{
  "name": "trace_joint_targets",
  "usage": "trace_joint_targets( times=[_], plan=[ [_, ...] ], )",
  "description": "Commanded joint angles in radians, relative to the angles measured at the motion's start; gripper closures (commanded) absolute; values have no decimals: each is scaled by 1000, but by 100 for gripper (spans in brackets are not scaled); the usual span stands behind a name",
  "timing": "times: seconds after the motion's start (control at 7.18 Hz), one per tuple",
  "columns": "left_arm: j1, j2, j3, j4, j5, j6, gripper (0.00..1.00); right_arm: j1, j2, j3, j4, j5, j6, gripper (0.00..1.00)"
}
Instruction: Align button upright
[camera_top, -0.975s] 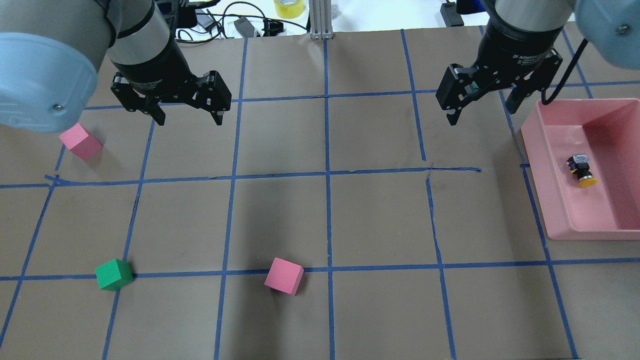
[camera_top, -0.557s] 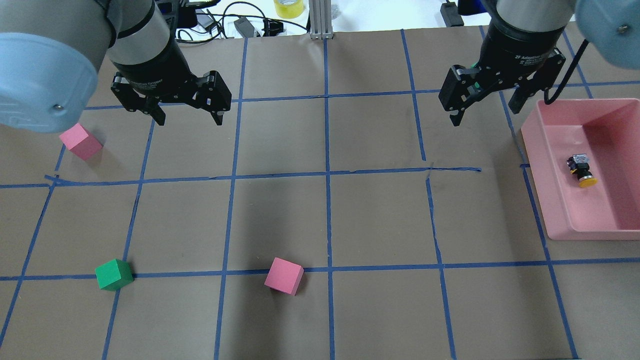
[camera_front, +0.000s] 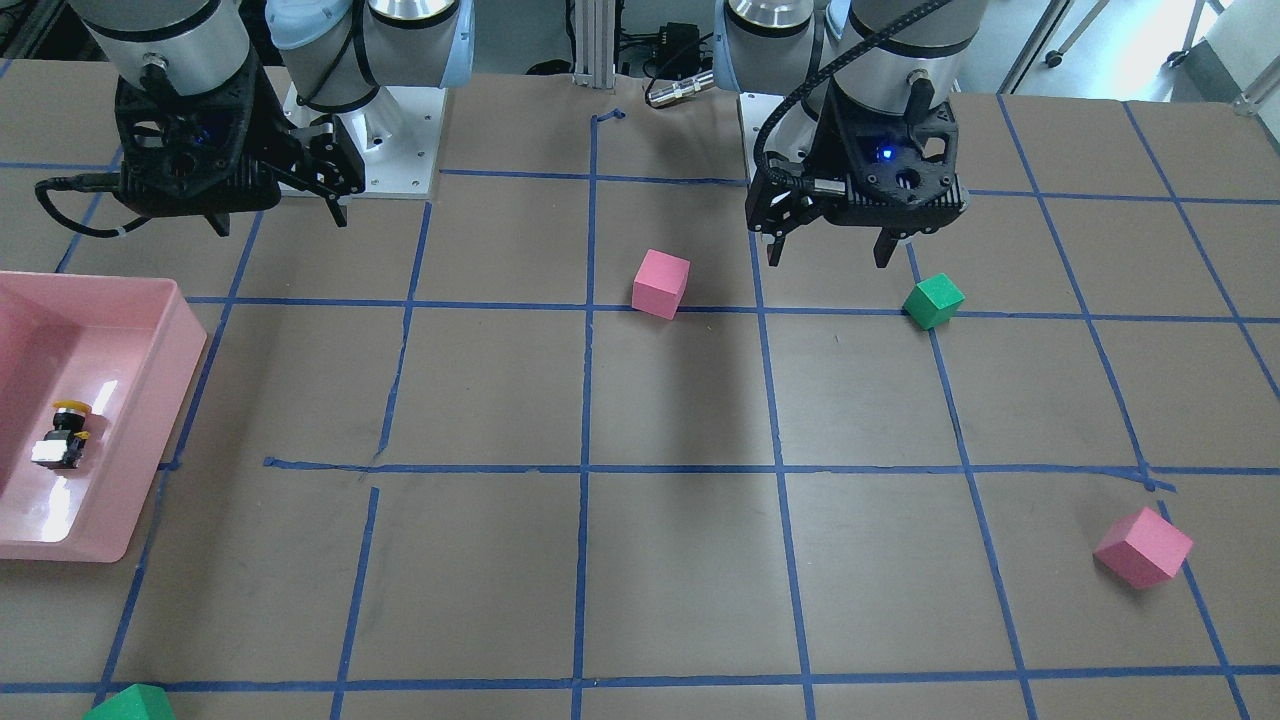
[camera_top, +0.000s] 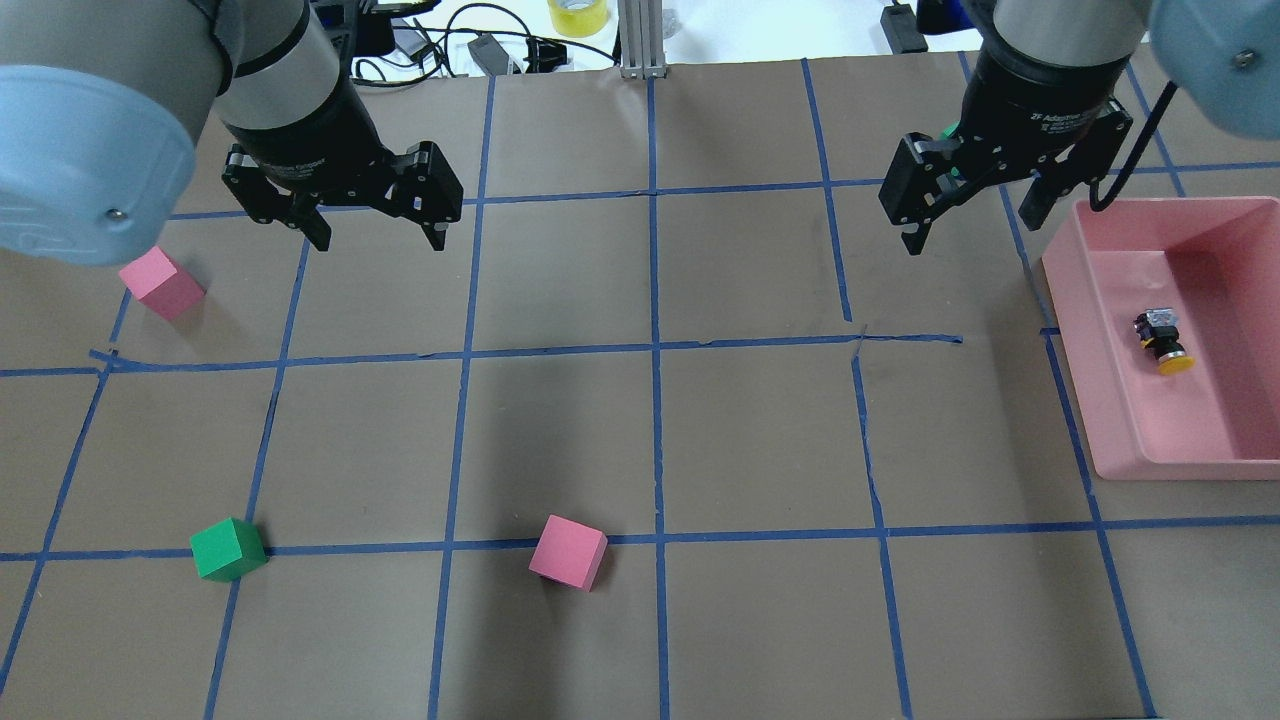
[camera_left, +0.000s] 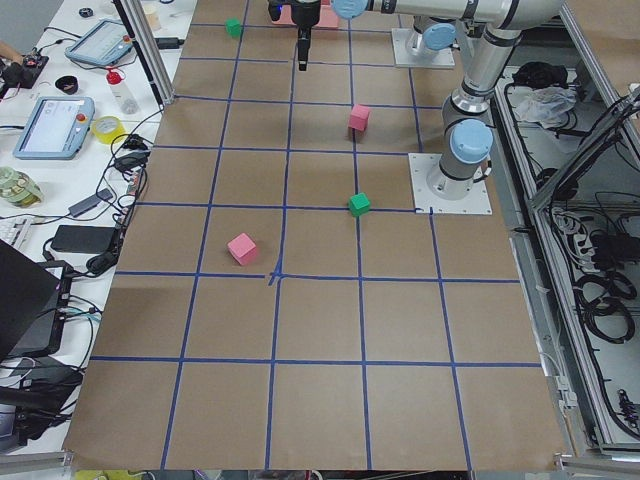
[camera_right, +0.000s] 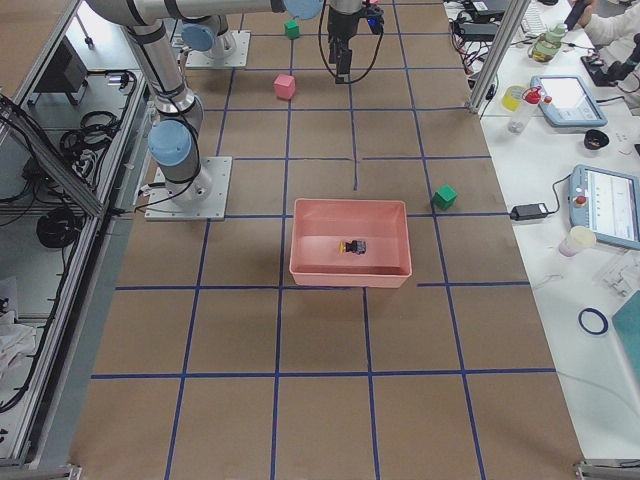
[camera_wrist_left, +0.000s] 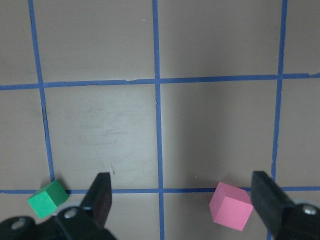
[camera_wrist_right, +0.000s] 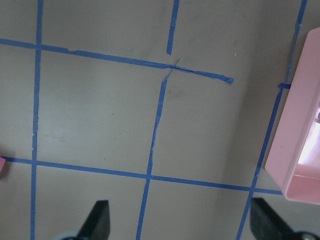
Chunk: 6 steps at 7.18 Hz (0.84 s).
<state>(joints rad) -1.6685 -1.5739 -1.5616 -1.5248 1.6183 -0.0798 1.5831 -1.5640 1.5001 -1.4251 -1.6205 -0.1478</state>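
Button (camera_top: 1160, 342) lies on its side inside the pink tray (camera_top: 1100, 400), yellow cap toward the robot, grey base away, off to the outer side of the right gripper (camera_top: 970, 228), which hangs spread wide and empty (left gripper (camera_top: 378, 240), likewise spread and empty, is well apart).

Robotics lab, bench setup. Table (camera_left: 320, 410) covered in brown paper, marked into squares with blue tape (camera_top: 657, 450). Robot arm (camera_left: 478, 75) bolted to a white plate (camera_left: 480, 205) at one long edge. Along the opposite edge: control tablets (camera_left: 55, 127), tape roll (camera_left: 107, 128), bottle (camera_left: 122, 92), an aluminium frame post (camera_left: 145, 55). Cable bundles (camera_left: 600, 290) on the floor behind the robot.
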Motion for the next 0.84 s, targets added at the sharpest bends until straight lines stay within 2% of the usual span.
trace_joint_targets(
  times=[0.0,0.56,0.7],
  plan=[
    [0,0,0,0,0,0,0,2,-1,0,0,-1,5,0],
    [0,0,0,0,0,0,0,-23,4,0,-34,-5,-2,0],
    [0,0,0,0,0,0,0,-58,7,0,-82,-84,-59,0]
  ],
)
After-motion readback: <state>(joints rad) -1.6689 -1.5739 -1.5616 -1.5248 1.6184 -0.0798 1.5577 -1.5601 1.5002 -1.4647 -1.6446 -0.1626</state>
